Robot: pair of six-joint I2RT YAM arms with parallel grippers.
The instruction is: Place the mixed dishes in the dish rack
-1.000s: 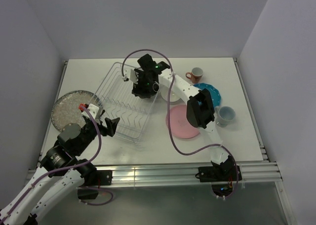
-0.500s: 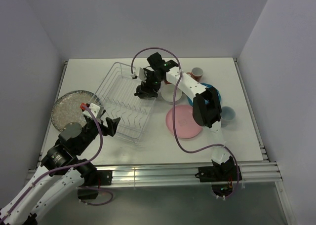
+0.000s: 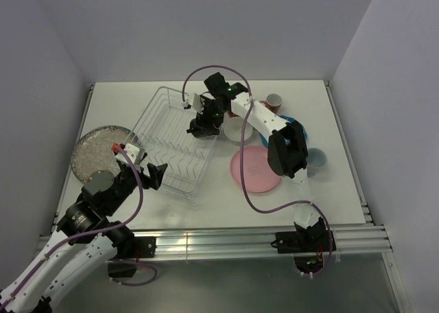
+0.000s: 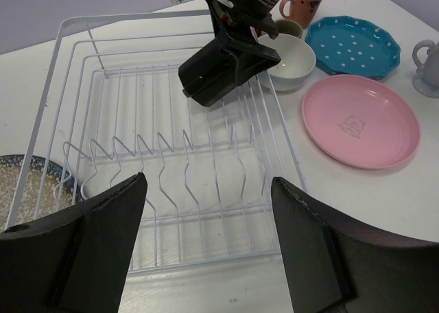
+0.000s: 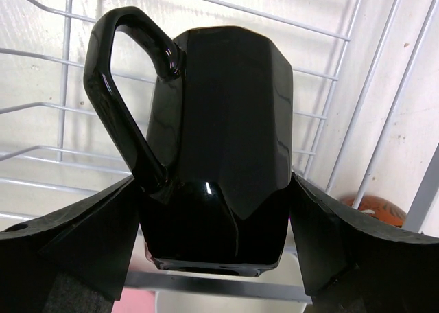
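My right gripper (image 5: pixel 216 237) is shut on a black mug (image 5: pixel 219 121), its fingers pressed to both sides and the handle at the left. It holds the mug tilted over the right side of the wire dish rack (image 3: pixel 164 141), close to the rim. My left gripper (image 4: pixel 209 244) hangs open and empty over the rack's near edge (image 4: pixel 206 254). A pink plate (image 3: pixel 254 170), a white bowl (image 3: pixel 236 129), a teal dotted plate (image 3: pixel 296 126), a pale blue mug (image 3: pixel 315 158) and a reddish mug (image 3: pixel 274 101) stand right of the rack. A grey speckled plate (image 3: pixel 96 152) lies to its left.
The rack's upright prongs (image 4: pixel 164 162) run across its middle. Side walls close the table on the left, back and right. The right arm's purple cable (image 3: pixel 206 73) loops above the rack's far corner.
The right arm has moved slightly to the right, and its gripper has closed on the black mug. The left arm has not moved.
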